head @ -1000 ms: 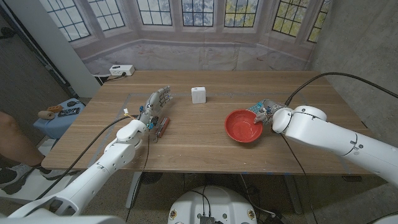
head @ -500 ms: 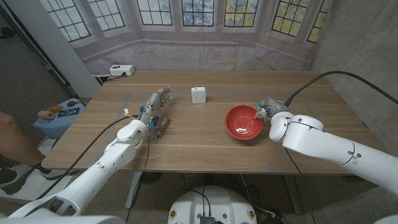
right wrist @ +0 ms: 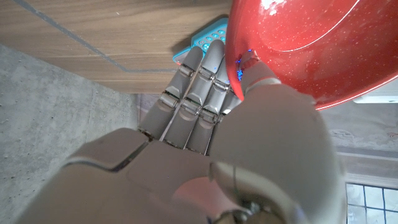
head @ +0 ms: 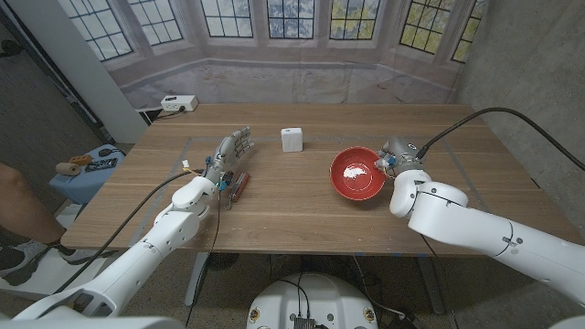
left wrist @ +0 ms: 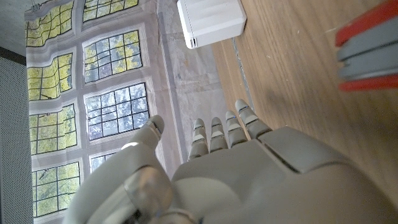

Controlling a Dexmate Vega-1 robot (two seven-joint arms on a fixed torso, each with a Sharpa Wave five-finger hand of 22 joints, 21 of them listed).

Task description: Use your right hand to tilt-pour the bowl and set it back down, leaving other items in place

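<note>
1. Head view: the red bowl (head: 357, 175) is held right of center above the wooden table (head: 292, 206), its opening facing up and a pale glare on its inner floor.
2. At the bowl's right rim is the right hand (head: 396, 155), mostly hidden behind its own wrist; the white right arm runs down to the lower right corner of the frame.
3. Right wrist view: the right hand (right wrist: 205, 124) grips the bowl (right wrist: 311, 43) at the rim, with the thumb (right wrist: 252, 68) pressed against the red wall and the fingers (right wrist: 199, 81) stretched along beside it. A small blue object (right wrist: 202, 40) peeks out beyond the fingertips; what it is cannot be told.
4. Head view: the left hand (head: 230, 152) is left of center, fingers extended toward the upper part of the frame and slightly apart, holding nothing.
5. Just to the right of that hand's wrist lies a red tool (head: 239, 185) on the wood.
6. Left wrist view: the left hand (left wrist: 230, 143) shows straight, close-set fingers with nothing between them; the red tool (left wrist: 367, 46) is at the upper right edge and a white box (left wrist: 210, 20) is at the top.
7. Head view: the white box (head: 292, 140) stands near the upper middle of the table, well apart from the bowl.
8. At the table's upper left corner is a white power strip (head: 178, 103).
9. At the left edge of the frame a person's knee (head: 14, 196) shows beside a blue stool (head: 78, 178) holding small items.
</note>
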